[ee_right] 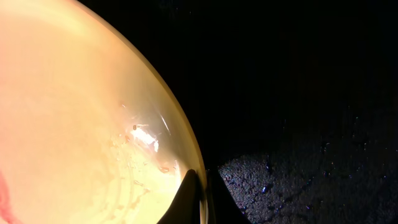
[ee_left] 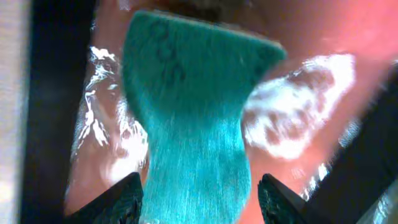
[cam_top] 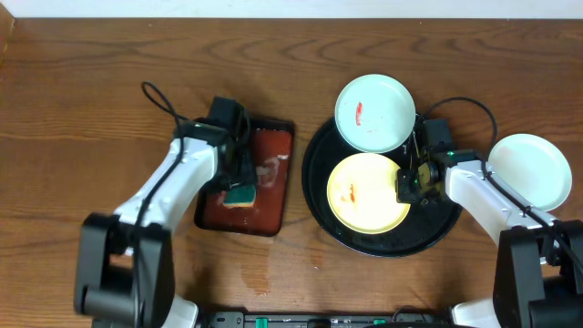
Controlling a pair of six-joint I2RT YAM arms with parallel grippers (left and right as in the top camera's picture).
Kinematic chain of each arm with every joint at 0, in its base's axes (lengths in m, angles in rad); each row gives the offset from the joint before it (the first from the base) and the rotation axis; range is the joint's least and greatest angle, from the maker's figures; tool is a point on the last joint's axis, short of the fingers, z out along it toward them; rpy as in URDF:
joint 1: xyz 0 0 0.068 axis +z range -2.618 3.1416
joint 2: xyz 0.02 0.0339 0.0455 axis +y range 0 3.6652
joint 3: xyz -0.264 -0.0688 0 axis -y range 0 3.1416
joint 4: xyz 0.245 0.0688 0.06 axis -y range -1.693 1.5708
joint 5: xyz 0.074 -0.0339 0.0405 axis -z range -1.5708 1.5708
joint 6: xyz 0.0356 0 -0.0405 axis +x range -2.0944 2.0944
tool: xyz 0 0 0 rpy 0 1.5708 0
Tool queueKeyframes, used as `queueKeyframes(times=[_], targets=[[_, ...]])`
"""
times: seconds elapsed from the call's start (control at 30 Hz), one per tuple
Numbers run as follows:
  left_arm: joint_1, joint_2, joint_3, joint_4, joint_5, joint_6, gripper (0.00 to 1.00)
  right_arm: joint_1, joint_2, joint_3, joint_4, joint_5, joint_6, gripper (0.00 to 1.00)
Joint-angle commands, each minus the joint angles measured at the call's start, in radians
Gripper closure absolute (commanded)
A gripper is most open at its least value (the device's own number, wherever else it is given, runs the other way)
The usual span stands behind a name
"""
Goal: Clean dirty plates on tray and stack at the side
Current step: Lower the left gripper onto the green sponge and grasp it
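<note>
On the round black tray [cam_top: 437, 228] lies a yellow plate [cam_top: 367, 193] with a red smear. My right gripper [cam_top: 407, 185] is shut on its right rim; in the right wrist view the gripper [ee_right: 202, 177] pinches the yellow plate's [ee_right: 74, 106] edge over the tray [ee_right: 298, 93]. A bluish-white plate [cam_top: 374, 112] with a red smear rests on the tray's far rim. Another bluish-white plate [cam_top: 530, 170] without a smear sits on the table at the right. My left gripper [cam_top: 241, 179] stands open around a teal sponge [ee_left: 193, 93], the left gripper's [ee_left: 200, 182] right finger clear of it.
The sponge [cam_top: 241, 195] lies in a wet rectangular red-brown tray [cam_top: 273, 146] left of the black tray. Brown wood-grain tabletop [cam_top: 91, 100] stretches to the far left and along the front edge. Cables loop near both arms.
</note>
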State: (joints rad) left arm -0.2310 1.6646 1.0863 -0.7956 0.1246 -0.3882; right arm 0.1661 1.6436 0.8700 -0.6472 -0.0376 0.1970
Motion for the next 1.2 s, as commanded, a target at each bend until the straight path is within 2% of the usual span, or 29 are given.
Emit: queueKeyframes(times=[0.0,0.17,0.23,0.33,0.4,0.43,0.57,0.7,0.73,0.77,0.8,0.87,0.9,1.07,1.17], targets=[[-0.002,-0.016,0.013,-0.043,-0.008,0.009,0.39,-0.008,0.011,-0.016,0.001,0.01,-0.015,0.99],[-0.014,-0.011,-0.082,-0.002,-0.008,-0.016,0.4,-0.008,0.011,-0.016,0.001,0.01,-0.014,0.99],[-0.024,-0.008,-0.132,0.039,-0.008,-0.042,0.46,-0.008,0.011,-0.016,0.001,0.01,-0.014,0.99],[-0.037,-0.005,-0.208,0.119,-0.009,-0.044,0.65,-0.008,0.011,-0.016,0.001,0.01,-0.014,0.99],[-0.037,-0.004,-0.235,0.16,-0.009,-0.043,0.81,-0.008,0.011,-0.016,0.001,0.01,-0.014,0.99],[-0.037,-0.004,-0.238,0.173,-0.01,-0.042,0.92,-0.008,0.011,-0.016,0.001,0.01,-0.014,0.99],[-0.036,-0.006,-0.212,0.183,-0.009,-0.008,0.93,-0.008,0.011,-0.016,0.0,0.01,-0.014,0.99],[-0.034,-0.008,-0.09,0.074,-0.009,0.031,0.93,-0.008,0.011,-0.016,-0.004,0.01,-0.014,0.99],[-0.034,-0.008,-0.058,0.046,-0.009,0.042,0.87,-0.008,0.011,-0.016,-0.004,0.01,-0.014,0.99],[-0.034,-0.008,-0.014,0.009,-0.009,0.058,0.71,-0.008,0.011,-0.016,-0.004,0.01,-0.014,0.99],[-0.034,-0.008,0.019,-0.014,-0.01,0.071,0.62,-0.008,0.011,-0.016,-0.004,0.01,-0.014,0.99],[-0.034,-0.008,0.067,-0.036,-0.016,0.093,0.51,-0.008,0.011,-0.016,-0.004,0.01,-0.014,0.99],[-0.034,-0.008,0.075,-0.032,-0.029,0.093,0.48,-0.008,0.011,-0.016,-0.004,0.01,-0.014,0.99],[-0.034,0.008,0.054,0.036,-0.146,0.092,0.46,-0.008,0.011,-0.016,-0.005,0.01,-0.014,0.99],[-0.034,0.042,0.016,0.103,-0.156,0.091,0.43,-0.008,0.011,-0.016,-0.003,0.01,-0.014,0.99]])
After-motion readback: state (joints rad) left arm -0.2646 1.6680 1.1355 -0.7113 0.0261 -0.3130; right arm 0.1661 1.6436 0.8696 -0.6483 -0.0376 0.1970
